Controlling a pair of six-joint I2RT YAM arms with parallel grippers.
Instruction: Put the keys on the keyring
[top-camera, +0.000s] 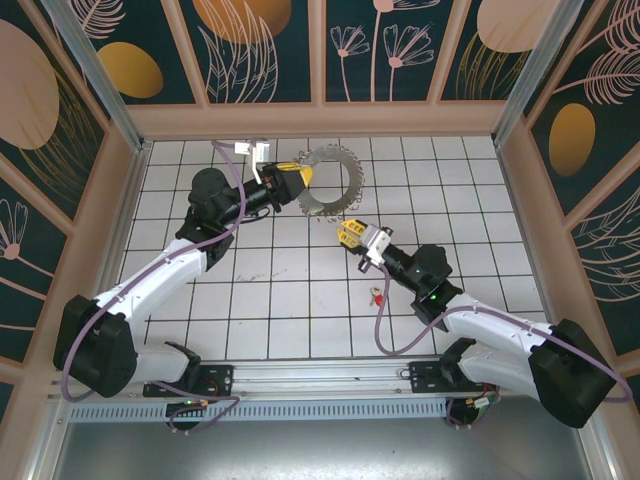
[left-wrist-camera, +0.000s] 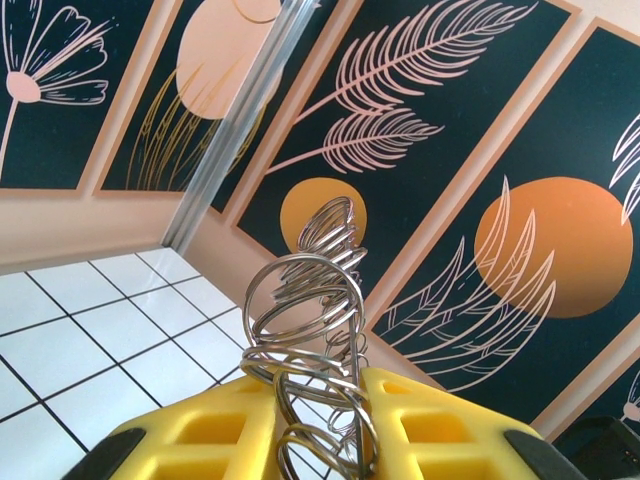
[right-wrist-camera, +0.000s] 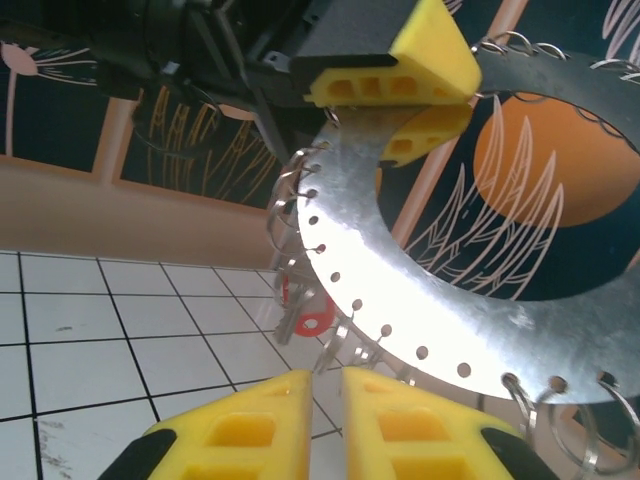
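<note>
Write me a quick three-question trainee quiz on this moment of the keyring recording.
1. Multiple choice: which arm's gripper clamps the keyring? A) left B) right C) neither
2. True or false: the keyring lies flat on the tiled floor.
3. Short answer: in the top view, where is the loose red-headed key?

Key
1. A: the left gripper clamps its rim.
2. False: it is held up off the tiles.
3. On the tiled floor beside the right arm, apart from the keyring.
</note>
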